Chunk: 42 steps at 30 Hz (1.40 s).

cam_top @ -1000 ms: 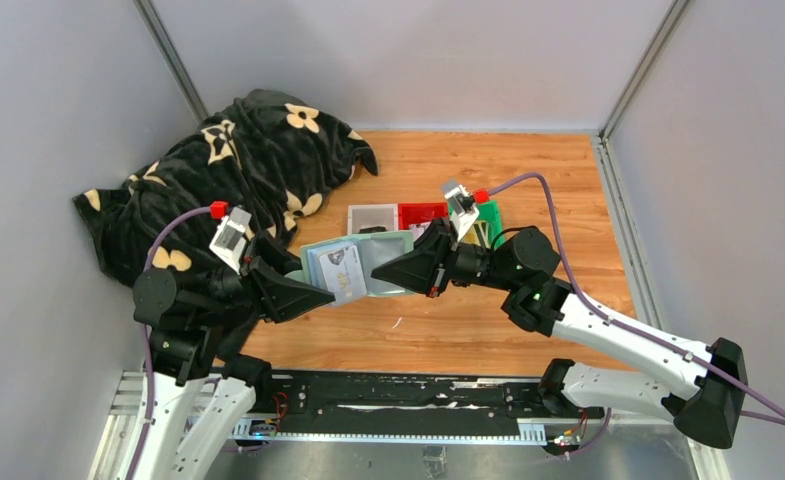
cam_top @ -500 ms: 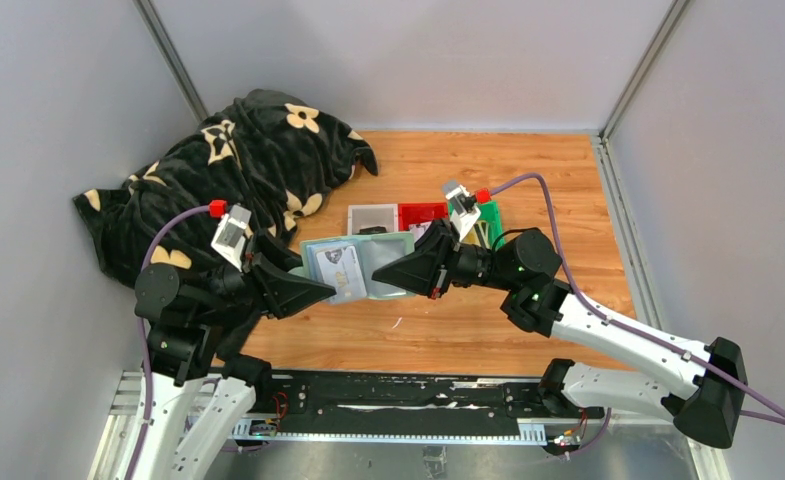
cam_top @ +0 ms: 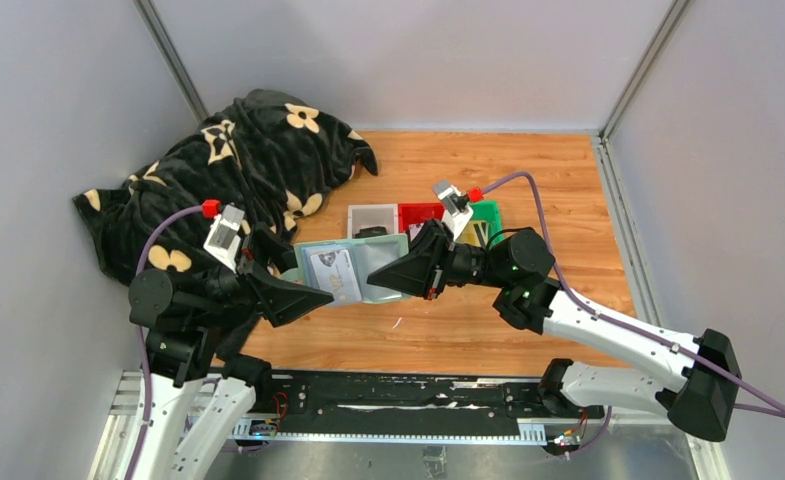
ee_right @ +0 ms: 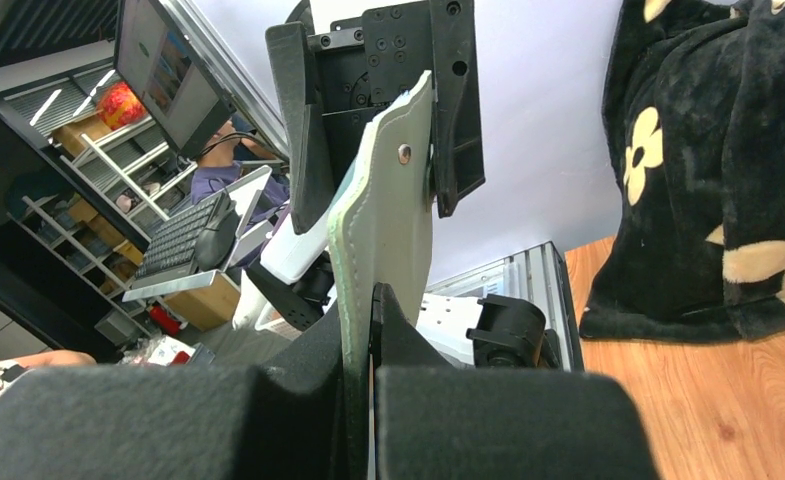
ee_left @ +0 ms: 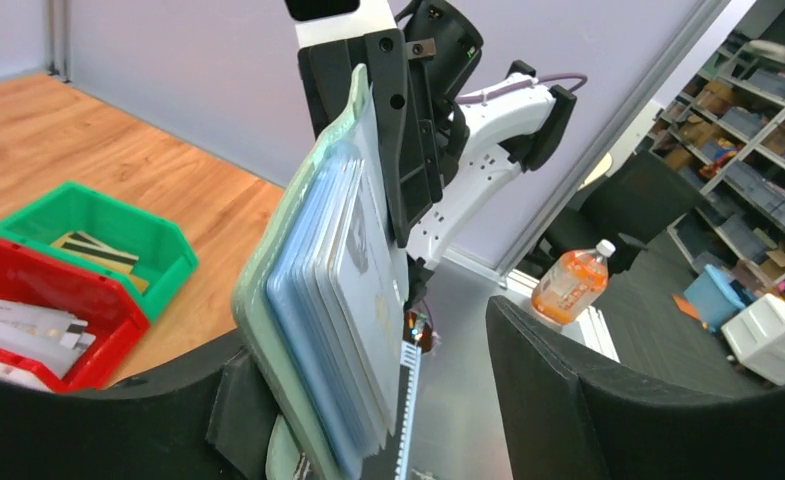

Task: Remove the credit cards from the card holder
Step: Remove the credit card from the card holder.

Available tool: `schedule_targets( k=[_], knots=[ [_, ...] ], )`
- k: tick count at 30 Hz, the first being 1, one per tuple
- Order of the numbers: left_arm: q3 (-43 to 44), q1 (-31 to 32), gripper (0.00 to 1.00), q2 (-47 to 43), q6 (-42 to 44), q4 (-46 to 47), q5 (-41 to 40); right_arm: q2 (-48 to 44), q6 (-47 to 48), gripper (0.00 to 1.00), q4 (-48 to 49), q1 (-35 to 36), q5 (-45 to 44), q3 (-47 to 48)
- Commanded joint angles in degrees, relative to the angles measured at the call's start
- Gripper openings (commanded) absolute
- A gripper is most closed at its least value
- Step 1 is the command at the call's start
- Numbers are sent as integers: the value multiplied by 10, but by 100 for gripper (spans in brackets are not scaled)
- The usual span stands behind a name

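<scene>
The sage-green card holder (cam_top: 368,262) hangs open above the table between both arms, its paler inside facing up. A silvery-white credit card (cam_top: 334,273) shows in its left half. In the left wrist view the card holder (ee_left: 273,300) stands on edge with several credit cards (ee_left: 363,260) stacked against it. My left gripper (ee_left: 378,345) is open around that end: one finger rests on the holder's back, the other finger (ee_left: 568,390) stands well off the cards. My right gripper (ee_right: 373,325) is shut on the card holder (ee_right: 388,215) at its right edge.
Behind the holder stand a white tray (cam_top: 371,215), a red tray (cam_top: 423,211) and a green tray (cam_top: 488,215). Cards lie in the red tray (ee_left: 28,300) and the green tray (ee_left: 88,230). A black flowered blanket (cam_top: 228,165) fills the back left.
My left gripper's jaws have widened and come off the cards. Both arms and the holder have drifted slightly left.
</scene>
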<state>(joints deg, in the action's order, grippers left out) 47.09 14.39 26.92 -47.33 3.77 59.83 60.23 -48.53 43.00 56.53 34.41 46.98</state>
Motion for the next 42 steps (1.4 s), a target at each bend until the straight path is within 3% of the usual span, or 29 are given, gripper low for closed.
schedule_targets(
  k=[1,8,14,20,25,28,32,35,42],
  knots=[
    [11,1,70,11,-12,8,6,5,-6,0,48,9,15,18],
    [-4,1,60,4,-32,43,23,11,-13,0,71,11,10,16],
    [-4,1,37,-1,-31,46,33,8,-9,0,61,11,-1,10],
    [22,1,16,6,42,-50,3,-3,7,9,20,10,-14,14],
    [34,1,11,12,65,-93,-13,-39,56,44,-91,0,-62,36],
    [53,1,10,20,116,-168,-42,-77,58,51,-112,-15,-130,30],
    [67,1,8,35,155,-226,-65,-98,67,53,-162,-22,-151,76],
    [79,1,9,45,180,-270,-94,-93,66,46,-193,-22,-130,107],
    [103,1,5,78,237,-359,-145,-38,18,43,-150,-22,-25,112]
  ],
)
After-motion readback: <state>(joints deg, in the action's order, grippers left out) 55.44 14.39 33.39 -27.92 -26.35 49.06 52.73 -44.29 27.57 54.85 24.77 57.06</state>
